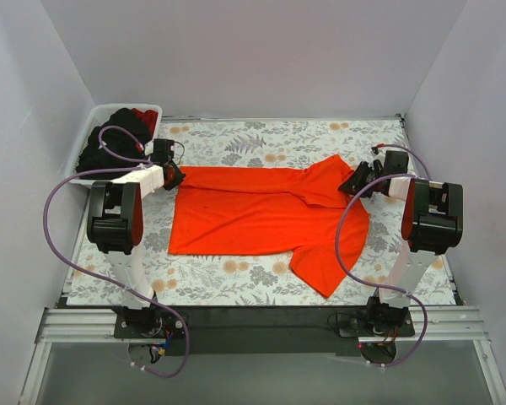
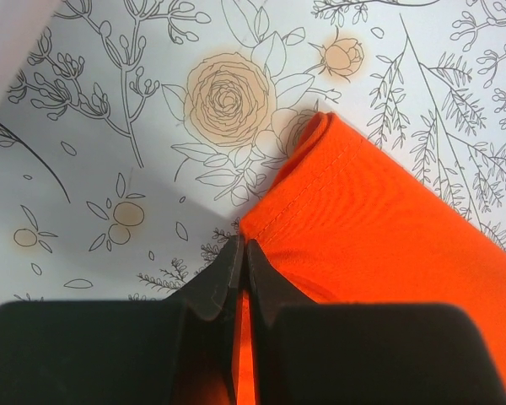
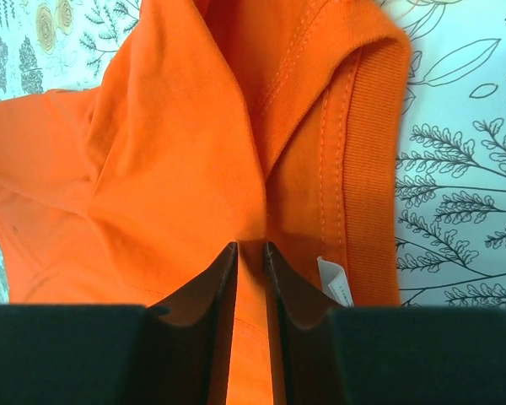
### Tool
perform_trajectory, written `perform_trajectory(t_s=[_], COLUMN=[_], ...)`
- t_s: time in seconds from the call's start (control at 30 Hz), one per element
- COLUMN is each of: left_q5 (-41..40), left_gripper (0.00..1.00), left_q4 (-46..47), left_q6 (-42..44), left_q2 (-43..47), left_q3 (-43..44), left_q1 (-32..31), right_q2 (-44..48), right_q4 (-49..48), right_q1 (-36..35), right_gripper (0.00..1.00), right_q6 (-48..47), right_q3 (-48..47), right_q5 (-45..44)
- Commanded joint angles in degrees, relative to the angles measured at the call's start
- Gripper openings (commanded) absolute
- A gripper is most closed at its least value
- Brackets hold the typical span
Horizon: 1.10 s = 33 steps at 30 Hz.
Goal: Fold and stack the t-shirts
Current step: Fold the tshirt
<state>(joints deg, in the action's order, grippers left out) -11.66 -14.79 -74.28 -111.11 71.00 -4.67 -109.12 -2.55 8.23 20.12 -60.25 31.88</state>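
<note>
A bright orange t-shirt [image 1: 261, 215] lies spread on the flowered table, one sleeve folded over near its right end. My left gripper [image 1: 175, 175] is at the shirt's far left corner. In the left wrist view this gripper [image 2: 242, 245] is shut on the hem of the orange cloth [image 2: 388, 219]. My right gripper [image 1: 354, 181] is at the collar end. Its jaws [image 3: 250, 246] stand narrow over a fold of the orange shirt [image 3: 169, 152], not yet gripping it, beside the white neck label [image 3: 335, 283]. A black t-shirt [image 1: 110, 139] and a dark red one [image 1: 141, 116] lie heaped in the basket.
The white plastic basket [image 1: 148, 108] stands at the table's far left corner, just behind my left arm. White walls close in the table on three sides. The flowered table cover [image 1: 236, 135] shows bare behind and in front of the orange shirt.
</note>
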Motion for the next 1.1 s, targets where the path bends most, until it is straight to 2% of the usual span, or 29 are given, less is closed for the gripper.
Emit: perform_trajectory(t_s=[0.0, 0.27, 0.53, 0.8, 0.97, 1.07], left_q5=[-1.5, -1.1, -0.9, -0.6, -0.6, -0.6], left_gripper=[0.00, 0.00, 0.00, 0.00, 0.00, 0.00], left_q4=[-0.7, -0.9, -0.9, -0.9, -1.1, -1.1], left_q6=[1.2, 1.5, 1.7, 1.9, 1.9, 1.9], left_q2=[3.9, 4.1, 3.8, 3.2, 2.9, 2.8], left_q3=[1.9, 2.1, 1.9, 2.0, 2.0, 2.0], left_q1=[0.2, 0.1, 0.0, 0.0, -0.1, -0.1], right_q2=[0.9, 0.6, -5.0, -11.9, -14.5, -14.3], right_q4=[0.3, 0.2, -0.2, -0.4, -0.8, -1.0], right_q1=[-0.1, -0.1, -0.2, -0.9, -1.0, -1.3], right_gripper=[0.25, 0.27, 0.41, 0.42, 0.41, 0.38], right_q6=[-0.3, 0.5, 1.9, 4.0, 4.6, 4.8], right_q3=[-2.4, -5.6, -14.7, -23.6, -25.2, -24.5], right_q5=[2.0, 3.4, 2.1, 2.1, 4.4, 5.4])
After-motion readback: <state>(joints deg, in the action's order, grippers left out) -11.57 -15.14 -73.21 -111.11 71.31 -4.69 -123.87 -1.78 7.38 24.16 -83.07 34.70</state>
